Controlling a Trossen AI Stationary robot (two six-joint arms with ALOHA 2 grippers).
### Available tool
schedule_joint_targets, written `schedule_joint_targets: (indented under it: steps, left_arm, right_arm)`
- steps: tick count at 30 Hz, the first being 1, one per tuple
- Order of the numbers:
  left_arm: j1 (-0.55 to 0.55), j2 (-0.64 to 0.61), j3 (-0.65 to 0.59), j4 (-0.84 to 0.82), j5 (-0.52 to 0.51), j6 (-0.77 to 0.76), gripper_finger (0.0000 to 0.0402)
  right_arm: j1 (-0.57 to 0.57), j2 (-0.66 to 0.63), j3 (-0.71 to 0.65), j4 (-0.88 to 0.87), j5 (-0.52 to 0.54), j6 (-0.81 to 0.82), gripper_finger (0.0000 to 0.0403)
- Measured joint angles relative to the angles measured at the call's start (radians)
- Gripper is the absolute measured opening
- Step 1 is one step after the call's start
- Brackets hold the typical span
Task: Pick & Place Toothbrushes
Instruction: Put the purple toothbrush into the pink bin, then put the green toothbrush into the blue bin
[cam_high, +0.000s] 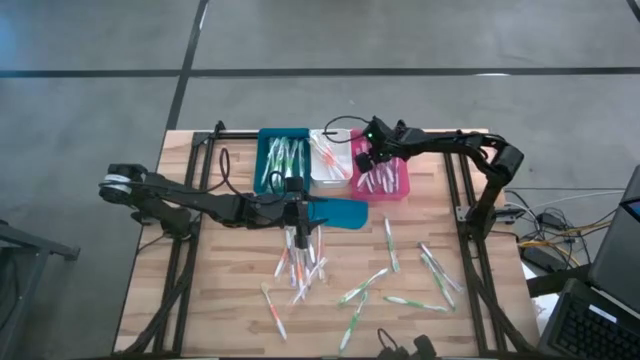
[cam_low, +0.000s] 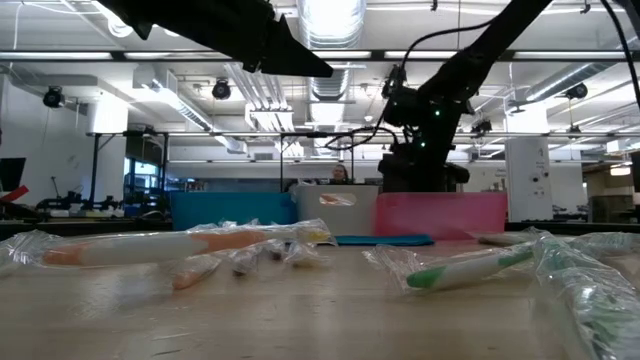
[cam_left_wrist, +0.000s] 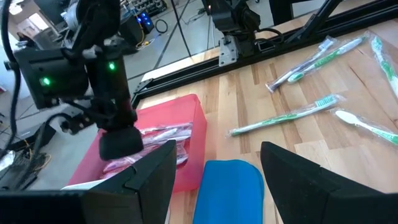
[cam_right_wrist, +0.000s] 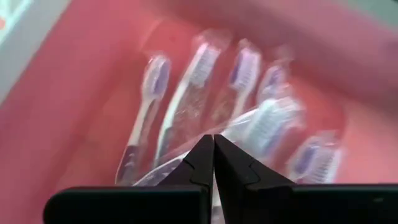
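Right end effector (cam_right_wrist: 213, 163), clenched on a wrapped toothbrush (cam_right_wrist: 249, 127), over pink bin (cam_high: 393, 188); left end effector (cam_left_wrist: 214, 165) released above teal lid (cam_left_wrist: 229, 186) on surface (cam_high: 230, 300).

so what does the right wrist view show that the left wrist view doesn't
Only the right wrist view: the right gripper shut on the clear wrapper of a purple-headed wrapped toothbrush, just above several similar ones lying in the bin.

Only the left wrist view: the left gripper open above a flat teal lid-like piece, and green-and-white toothbrushes on the wooden table.

Both: the pink plastic bin holding wrapped toothbrushes.
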Motion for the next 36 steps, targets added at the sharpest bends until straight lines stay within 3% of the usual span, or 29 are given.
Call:
schedule_joint_targets:
  steps: [7, 17, 28, 36]
  left_arm:
    - [-0.001, 0.000, 0.000, -0.039, 0.000, -0.012, 0.0237]
    - [-0.006, 0.000, 0.000, -0.190, 0.000, -0.123, 0.0237]
    - [-0.013, -0.047, 0.018, -0.200, 0.055, -0.159, 0.0236]
    - [-0.016, -0.092, 0.017, -0.249, 0.064, -0.210, 0.0236]
  right_arm:
    - [0.026, -0.100, 0.000, -0.018, -0.024, -0.076, 0.0008]
    - [0.155, -0.320, 0.001, -0.083, -0.024, -0.191, 0.0008]
    - [0.444, -0.469, -0.026, -0.144, -0.018, -0.232, 0.0008]
    - [0.649, -0.489, -0.056, -0.161, -0.016, -0.232, 0.0008]
